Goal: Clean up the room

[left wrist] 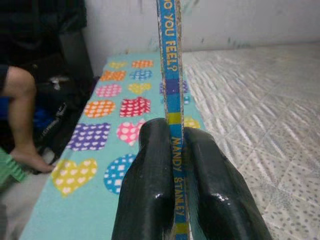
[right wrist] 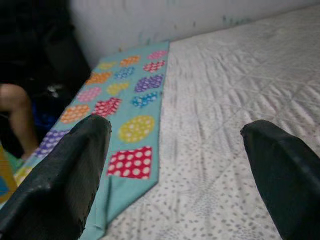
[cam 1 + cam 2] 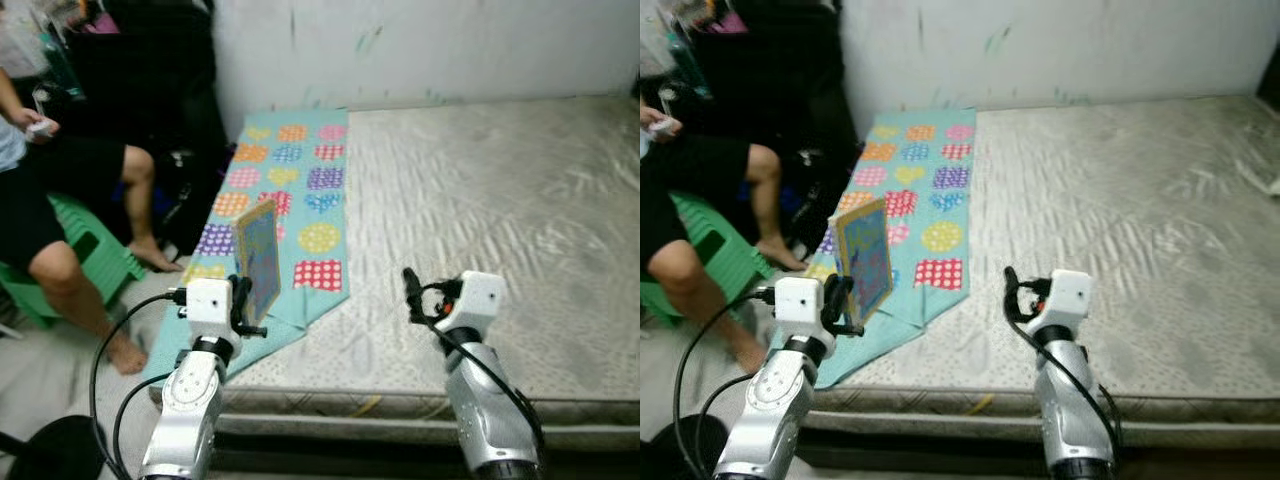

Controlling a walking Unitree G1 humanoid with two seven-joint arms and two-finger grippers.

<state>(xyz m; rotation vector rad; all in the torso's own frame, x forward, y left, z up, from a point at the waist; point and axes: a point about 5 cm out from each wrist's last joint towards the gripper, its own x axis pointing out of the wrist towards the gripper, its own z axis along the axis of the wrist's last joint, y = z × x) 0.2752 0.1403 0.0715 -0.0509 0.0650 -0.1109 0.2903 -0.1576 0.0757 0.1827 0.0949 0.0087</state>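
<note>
While the right gripper (image 2: pixel 175 165) gapes, the left gripper (image 1: pixel 179 160) clamps 1 book (image 3: pixel 258 258).

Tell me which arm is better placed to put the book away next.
Left. Its gripper already holds the book upright above the blanket, jaws shut on the spine. The right gripper is open with nothing in it, over the mattress.

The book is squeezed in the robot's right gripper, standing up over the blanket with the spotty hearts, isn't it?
Not quite: the book is squeezed in the left gripper, not the right one. The left wrist view shows its two fingers shut on the book's spine. The right gripper is open and holds nothing. The rest is right: the book stands upright over the blanket with the spotty hearts.
</note>
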